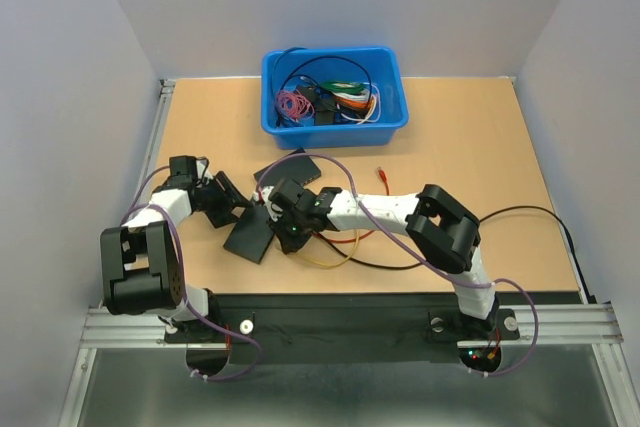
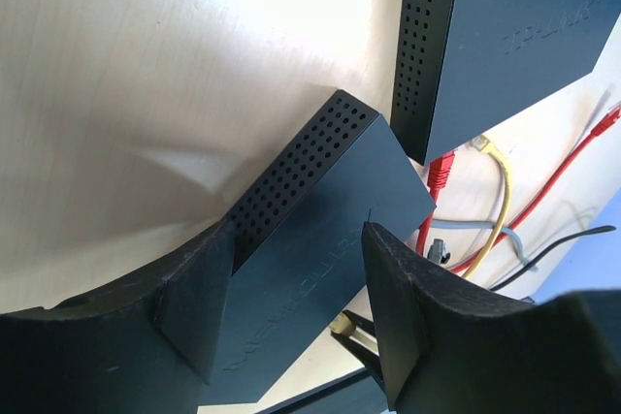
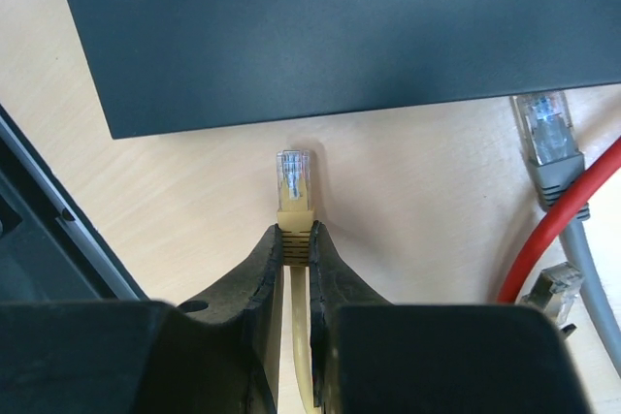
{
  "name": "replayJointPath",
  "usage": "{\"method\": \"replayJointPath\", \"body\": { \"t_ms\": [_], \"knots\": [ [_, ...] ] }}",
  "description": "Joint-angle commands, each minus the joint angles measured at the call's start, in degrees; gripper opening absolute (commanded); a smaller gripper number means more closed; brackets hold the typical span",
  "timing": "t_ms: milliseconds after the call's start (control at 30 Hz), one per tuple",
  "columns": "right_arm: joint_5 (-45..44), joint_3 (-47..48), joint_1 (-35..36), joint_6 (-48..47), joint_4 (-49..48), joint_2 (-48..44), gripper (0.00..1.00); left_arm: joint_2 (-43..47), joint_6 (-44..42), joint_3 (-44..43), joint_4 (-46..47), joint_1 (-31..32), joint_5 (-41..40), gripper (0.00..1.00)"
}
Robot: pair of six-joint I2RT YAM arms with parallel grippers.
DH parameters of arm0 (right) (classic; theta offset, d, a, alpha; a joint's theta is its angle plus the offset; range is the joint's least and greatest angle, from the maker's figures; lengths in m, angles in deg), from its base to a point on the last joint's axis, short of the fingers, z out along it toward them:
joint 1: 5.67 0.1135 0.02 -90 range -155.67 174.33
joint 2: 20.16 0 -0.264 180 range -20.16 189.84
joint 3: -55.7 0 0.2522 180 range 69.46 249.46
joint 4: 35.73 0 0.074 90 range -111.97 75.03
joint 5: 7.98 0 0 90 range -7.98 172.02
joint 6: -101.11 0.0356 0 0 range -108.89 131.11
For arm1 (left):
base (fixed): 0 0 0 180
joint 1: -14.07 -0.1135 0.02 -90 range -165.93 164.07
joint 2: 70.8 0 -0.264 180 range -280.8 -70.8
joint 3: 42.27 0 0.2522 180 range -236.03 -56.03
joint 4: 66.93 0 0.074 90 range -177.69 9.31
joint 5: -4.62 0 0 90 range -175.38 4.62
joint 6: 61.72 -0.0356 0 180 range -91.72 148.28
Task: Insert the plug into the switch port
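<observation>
Right gripper (image 3: pixel 296 235) pinched narrow on yellow cable (image 3: pixel 299 327) just behind its clear plug (image 3: pixel 293 176). The plug aims at the switch (image 3: pixel 340 26) edge, close but not touching. Left gripper (image 2: pixel 299 232) sits part open around switch body, likely to brace it on the worktop (image 3: pixel 417 172) for insertion. Port itself not visible.

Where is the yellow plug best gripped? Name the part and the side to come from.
Grip the yellow plug on its yellow boot, just behind the clear connector, coming from the cable end. The narrow boot suits a side pinch, and the tip stays free, facing the switch.
</observation>
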State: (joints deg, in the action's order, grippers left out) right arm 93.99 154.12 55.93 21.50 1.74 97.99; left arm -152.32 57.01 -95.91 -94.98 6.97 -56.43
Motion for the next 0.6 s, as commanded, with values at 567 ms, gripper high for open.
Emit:
{"method": "replayJointPath", "body": {
  "t_ms": [567],
  "knots": [
    [-0.98, 4.72, 0.53, 0.33, -1.03, 0.5, 0.01, 5.66, 4.49, 4.46, 1.63, 3.05, -1.18, 0.65]
  ]
}}
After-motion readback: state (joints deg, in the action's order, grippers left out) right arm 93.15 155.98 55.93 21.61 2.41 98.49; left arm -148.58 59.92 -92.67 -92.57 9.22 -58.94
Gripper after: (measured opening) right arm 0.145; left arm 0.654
